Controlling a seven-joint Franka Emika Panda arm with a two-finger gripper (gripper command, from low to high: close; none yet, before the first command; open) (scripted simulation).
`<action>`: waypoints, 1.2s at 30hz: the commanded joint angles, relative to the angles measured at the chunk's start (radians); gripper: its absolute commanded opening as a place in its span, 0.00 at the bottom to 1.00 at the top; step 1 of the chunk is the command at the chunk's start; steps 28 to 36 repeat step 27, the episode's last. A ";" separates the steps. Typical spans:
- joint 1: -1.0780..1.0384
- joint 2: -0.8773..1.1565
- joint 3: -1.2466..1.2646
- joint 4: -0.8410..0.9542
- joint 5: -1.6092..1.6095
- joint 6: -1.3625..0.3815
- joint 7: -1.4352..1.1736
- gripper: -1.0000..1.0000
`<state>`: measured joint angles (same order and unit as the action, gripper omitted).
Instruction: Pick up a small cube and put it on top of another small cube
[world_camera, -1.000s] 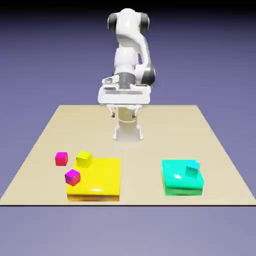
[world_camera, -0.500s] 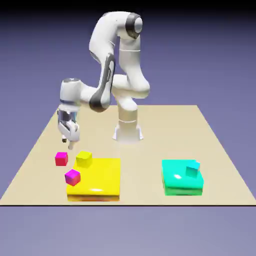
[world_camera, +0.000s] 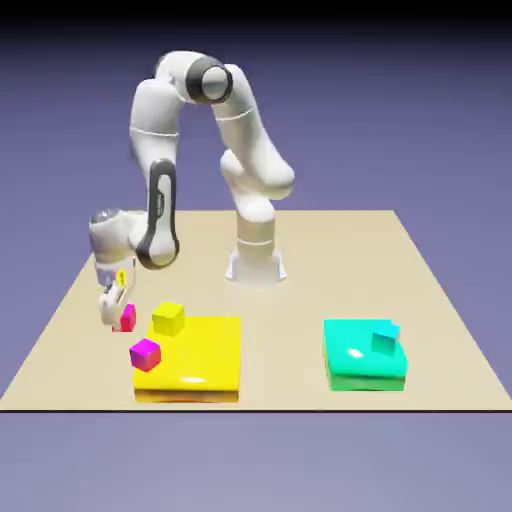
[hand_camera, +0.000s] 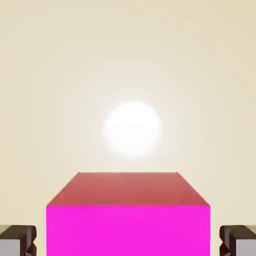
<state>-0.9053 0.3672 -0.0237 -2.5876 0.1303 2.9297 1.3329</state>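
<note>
While my gripper (hand_camera: 128, 242) hangs low over the table (world_camera: 300, 260), its two grey fingertips (hand_camera: 17, 241) stand apart at either side of the pink cube (hand_camera: 128, 220), each with a sliver of gap to the cube's face, so the jaws are spread and grip nothing. That pink cube fills the lower middle of my hand view, resting on the tan table with a bright glare spot beyond it. From outside, my gripper (world_camera: 113, 305) sits right at the pink cube (world_camera: 126, 318), near the table's edge on the exterior view's left. Just beside it lies a yellow cube (world_camera: 168, 318), and nearer the camera a magenta cube (world_camera: 145, 354) rests on the corner of a yellow slab (world_camera: 200, 360). Well apart, on the exterior view's right, a teal cube (world_camera: 385, 338) sits on a green slab (world_camera: 355, 360).
</note>
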 joint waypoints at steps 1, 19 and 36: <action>0.007 -0.036 -0.009 -0.006 -0.008 -0.030 0.006 0.00; 0.137 -0.564 0.282 -0.036 -0.015 -0.513 0.497 0.00; 0.139 -0.459 0.284 -0.064 -0.041 -0.381 0.517 1.00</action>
